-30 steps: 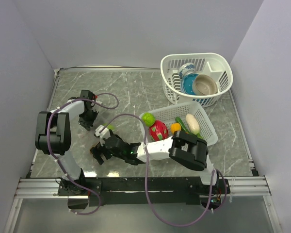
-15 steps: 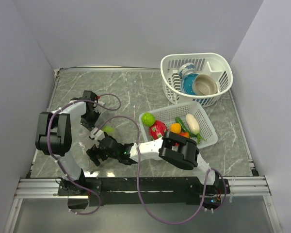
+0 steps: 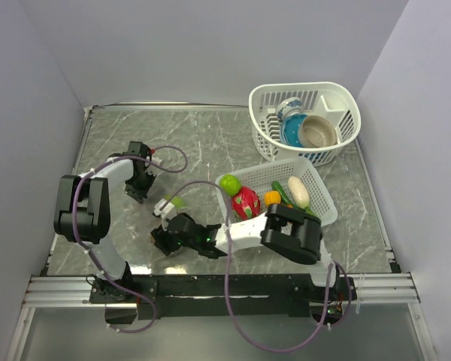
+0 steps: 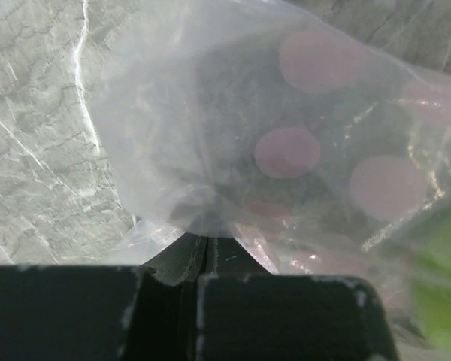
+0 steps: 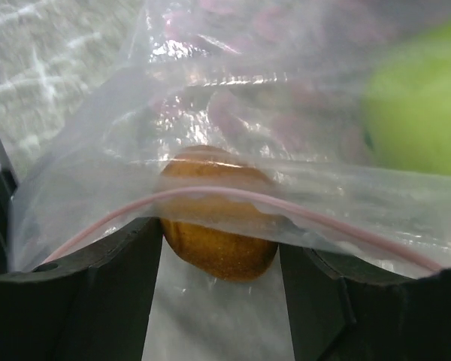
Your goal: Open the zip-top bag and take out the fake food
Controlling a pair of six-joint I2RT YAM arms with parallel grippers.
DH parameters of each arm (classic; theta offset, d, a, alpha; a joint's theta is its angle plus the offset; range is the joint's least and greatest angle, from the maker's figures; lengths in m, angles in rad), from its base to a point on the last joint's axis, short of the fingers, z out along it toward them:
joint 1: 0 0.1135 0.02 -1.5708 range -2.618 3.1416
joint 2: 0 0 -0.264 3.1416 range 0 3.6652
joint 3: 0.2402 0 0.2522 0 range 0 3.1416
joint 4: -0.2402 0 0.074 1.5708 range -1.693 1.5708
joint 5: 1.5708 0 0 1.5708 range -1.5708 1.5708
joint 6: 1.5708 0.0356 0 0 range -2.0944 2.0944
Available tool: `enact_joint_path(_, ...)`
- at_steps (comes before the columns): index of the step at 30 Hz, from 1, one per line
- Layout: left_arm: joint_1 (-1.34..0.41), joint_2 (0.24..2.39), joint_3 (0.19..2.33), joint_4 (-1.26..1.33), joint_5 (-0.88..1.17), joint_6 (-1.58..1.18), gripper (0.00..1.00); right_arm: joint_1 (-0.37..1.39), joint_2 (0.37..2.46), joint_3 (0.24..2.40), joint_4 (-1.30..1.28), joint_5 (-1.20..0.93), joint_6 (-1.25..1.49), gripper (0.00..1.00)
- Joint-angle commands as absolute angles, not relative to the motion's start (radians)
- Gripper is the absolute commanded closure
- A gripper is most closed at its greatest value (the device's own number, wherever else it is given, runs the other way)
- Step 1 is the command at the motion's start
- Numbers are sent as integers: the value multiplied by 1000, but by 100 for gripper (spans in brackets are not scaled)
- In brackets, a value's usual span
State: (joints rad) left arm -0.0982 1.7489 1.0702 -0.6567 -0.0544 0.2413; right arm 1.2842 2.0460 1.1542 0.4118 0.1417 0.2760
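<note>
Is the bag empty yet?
Not empty: in the right wrist view a brown piece sits at the mouth of the bag and a green ball shows behind the plastic.

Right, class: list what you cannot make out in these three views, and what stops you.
Left wrist view: what the green piece seen through the zip-top bag is; blurred, cut by the right edge.
Right wrist view: whether the right gripper clamps the brown piece; film covers the contacts.
Top view: the bag's outline; clear film, too faint.

The zip-top bag (image 4: 210,98) lies on the table (image 3: 210,143), left of the rectangular basket (image 3: 323,203).
</note>
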Motion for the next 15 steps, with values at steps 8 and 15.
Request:
enact_joint_path(8,-8,1825,1152,-687,-26,229,99,1273,1493,781,324,363,310,55)
enact_joint_path(15,-18,1809,1134,-687,-8,215,99,1180,1188,628,190,584,403,79)
